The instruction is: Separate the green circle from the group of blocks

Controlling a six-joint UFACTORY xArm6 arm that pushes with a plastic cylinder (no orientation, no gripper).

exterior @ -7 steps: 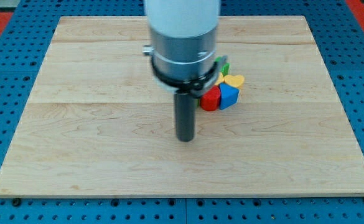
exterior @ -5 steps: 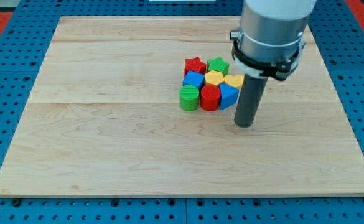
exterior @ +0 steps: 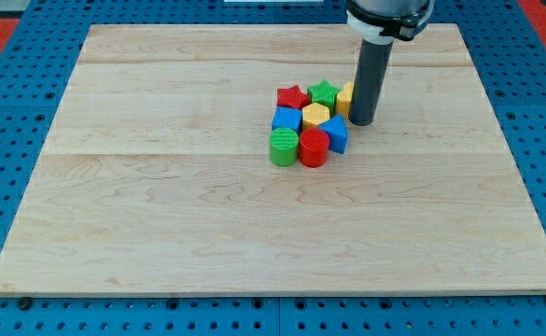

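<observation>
Tip (exterior: 362, 121) right of block cluster (exterior: 310, 121)

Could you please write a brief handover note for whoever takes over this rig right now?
My tip is down on the board at the cluster's right side in the view, in front of a yellow block it partly hides.
The green circle sits at the cluster's lower-left corner, against the red cylinder and below the blue block.
Done: nothing yet; the green circle is not separated.
Left: bring my tip round to the circle's inner side, then push it toward the view's left or bottom.
</observation>
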